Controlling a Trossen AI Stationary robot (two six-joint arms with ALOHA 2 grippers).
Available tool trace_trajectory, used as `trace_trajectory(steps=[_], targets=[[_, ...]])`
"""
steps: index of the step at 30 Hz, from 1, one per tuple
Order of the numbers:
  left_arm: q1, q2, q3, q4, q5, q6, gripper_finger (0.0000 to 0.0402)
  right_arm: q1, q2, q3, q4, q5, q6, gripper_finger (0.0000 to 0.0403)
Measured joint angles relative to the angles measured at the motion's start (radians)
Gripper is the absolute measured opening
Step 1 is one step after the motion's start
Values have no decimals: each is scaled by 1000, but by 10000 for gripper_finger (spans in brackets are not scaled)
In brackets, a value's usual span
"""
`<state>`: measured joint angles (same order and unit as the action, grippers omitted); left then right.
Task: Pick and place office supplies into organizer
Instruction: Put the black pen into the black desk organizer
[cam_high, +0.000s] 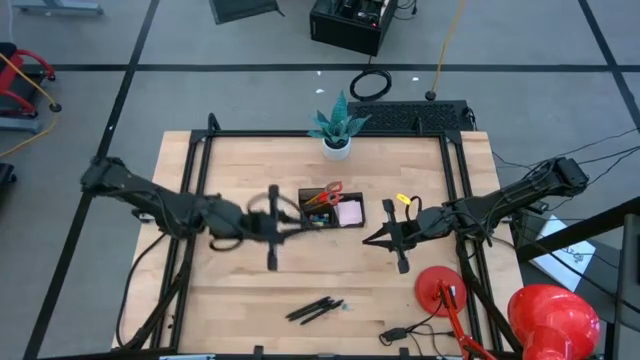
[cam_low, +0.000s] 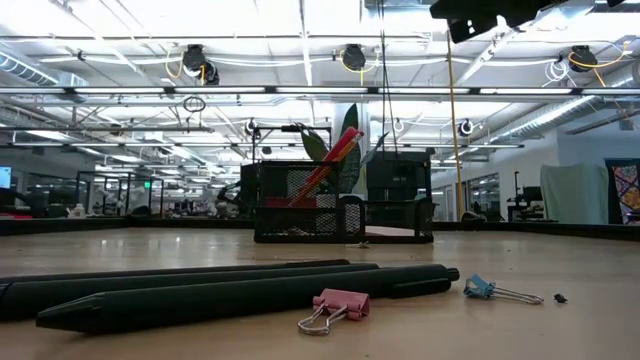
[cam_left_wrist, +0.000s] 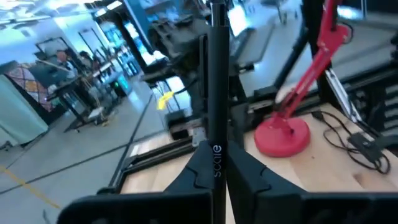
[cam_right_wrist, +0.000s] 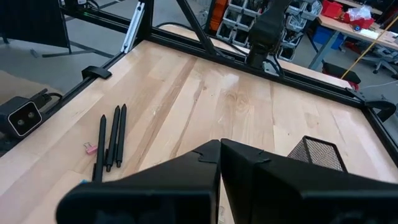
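Progress: partly done, by my reading; the organizer (cam_high: 331, 207) already held several supplies; three pens (cam_high: 315, 310) and two clips lay loose on the table (cam_high: 240, 270) at 6 o'clock from it.
Left gripper (cam_high: 272, 226): just at 9 o'clock of the organizer; fingers pressed together on a black pen (cam_left_wrist: 217, 81), which stood up between them in the left wrist view; I judged this pen next to go in.
Right gripper (cam_high: 398, 238): at 3 o'clock of the organizer; fingers pressed together, holding nothing.
Organizer contents: scissors (cam_high: 324, 193) and an orange pencil (cam_low: 322, 170) leaned upright in the tall part; a pink pad (cam_high: 349, 213) lay in the 3 o'clock part.
Left to do: the three pens; a pink clip (cam_low: 333, 306); a blue clip (cam_low: 484, 290).
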<state>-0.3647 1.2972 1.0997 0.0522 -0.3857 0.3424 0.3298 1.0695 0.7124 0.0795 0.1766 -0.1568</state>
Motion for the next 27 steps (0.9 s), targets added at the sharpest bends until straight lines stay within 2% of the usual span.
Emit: trace_trajectory(steps=[5,9,14,21,27], targets=[[145,-134,-277,230,152,-51,10,0,0,-24,32,0,2,4],[283,-156,-384,307,262,-127,7,-4,0,-57,90,2,-24,4],[433,-116,-408,319,373,-142,18,-21,0,-65,119,3,-38,4],[616,-49,-407,386,582,-153,7,-52,0,-65,133,4,-39,4],[695,57,-407,449,748,-198,15,-71,0,-65,129,4,-41,4]])
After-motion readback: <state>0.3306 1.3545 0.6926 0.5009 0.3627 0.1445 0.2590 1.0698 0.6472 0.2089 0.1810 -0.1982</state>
